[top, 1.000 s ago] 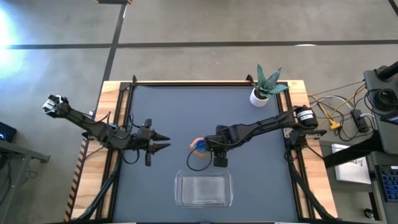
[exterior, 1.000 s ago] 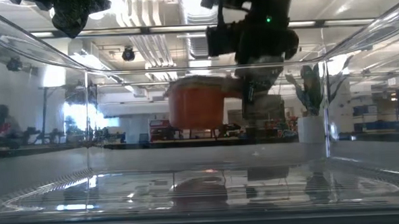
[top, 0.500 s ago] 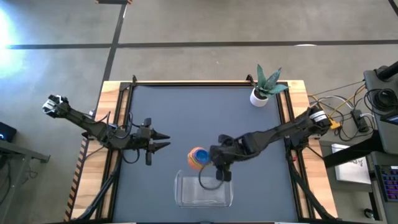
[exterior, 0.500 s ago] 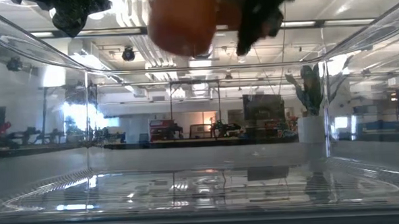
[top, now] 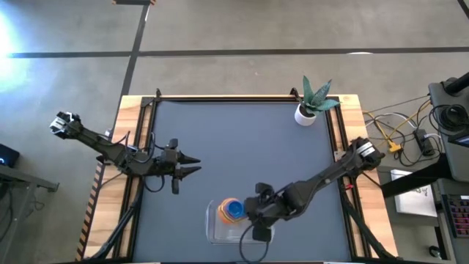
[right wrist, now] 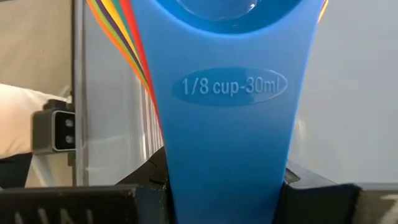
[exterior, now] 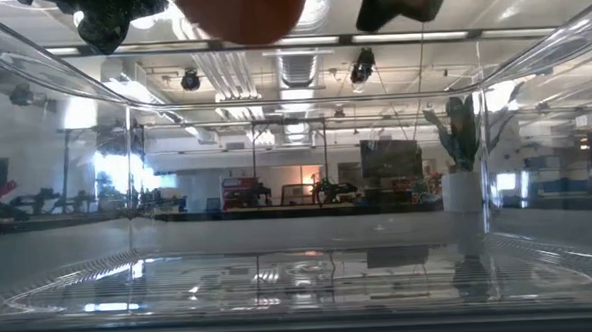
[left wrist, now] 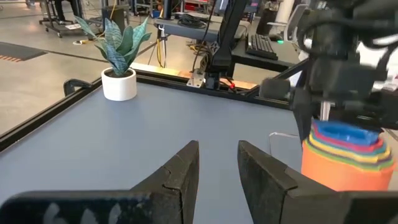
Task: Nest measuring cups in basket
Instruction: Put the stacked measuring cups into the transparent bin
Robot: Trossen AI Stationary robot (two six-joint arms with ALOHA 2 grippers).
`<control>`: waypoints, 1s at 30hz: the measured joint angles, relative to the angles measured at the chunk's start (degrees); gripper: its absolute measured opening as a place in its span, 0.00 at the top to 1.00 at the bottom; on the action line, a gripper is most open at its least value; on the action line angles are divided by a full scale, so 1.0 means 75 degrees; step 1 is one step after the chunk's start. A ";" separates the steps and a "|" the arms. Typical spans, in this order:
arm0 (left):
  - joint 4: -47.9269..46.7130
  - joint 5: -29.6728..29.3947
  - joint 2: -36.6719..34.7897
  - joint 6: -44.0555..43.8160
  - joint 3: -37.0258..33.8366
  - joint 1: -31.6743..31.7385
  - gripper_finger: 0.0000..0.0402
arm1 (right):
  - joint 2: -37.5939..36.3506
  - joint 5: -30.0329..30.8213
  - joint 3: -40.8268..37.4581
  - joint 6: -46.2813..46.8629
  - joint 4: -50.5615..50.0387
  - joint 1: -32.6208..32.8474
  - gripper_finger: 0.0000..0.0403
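Note:
The measuring cups [top: 233, 210] are nested into one stack, orange outermost and blue innermost. My right gripper [top: 248, 213] is shut on them and carries them above the left part of the clear basket [top: 218, 234], which stands at the table's near edge. In the low view the orange bottom of the measuring cups [exterior: 247, 6] hangs high above the basket floor [exterior: 301, 276]. The left wrist view shows the measuring cups [left wrist: 343, 158] from the side. My left gripper [top: 192, 166] waits open at the table's left, touching nothing. My right gripper holds the stacked flat handles, with the blue handle [right wrist: 230, 130] marked 1/8 cup on top and the other colours' edges [right wrist: 127, 43] fanned beside it. The handles are pinched between its two fingers, which lie along them. The stack is level and lifted clear above the basket.
A white pot with a green plant [top: 306, 111] stands near the table's far right corner. The black table frame [top: 143, 147] borders the dark mat. Cables and equipment [top: 418, 136] lie beyond the right edge. The mat's middle and far part hold nothing else.
My right gripper has carried the nested stack from the middle of the table toward the near edge, and it now hangs over the basket. In the low view the stack has risen from mid-picture to the top edge. My left arm has kept still.

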 joint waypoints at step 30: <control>-0.0064 0.0008 0.0003 0.0000 -0.0002 -0.0002 0.77 | 0.1814 -0.0657 0.0996 0.0009 -0.0433 0.0015 0.35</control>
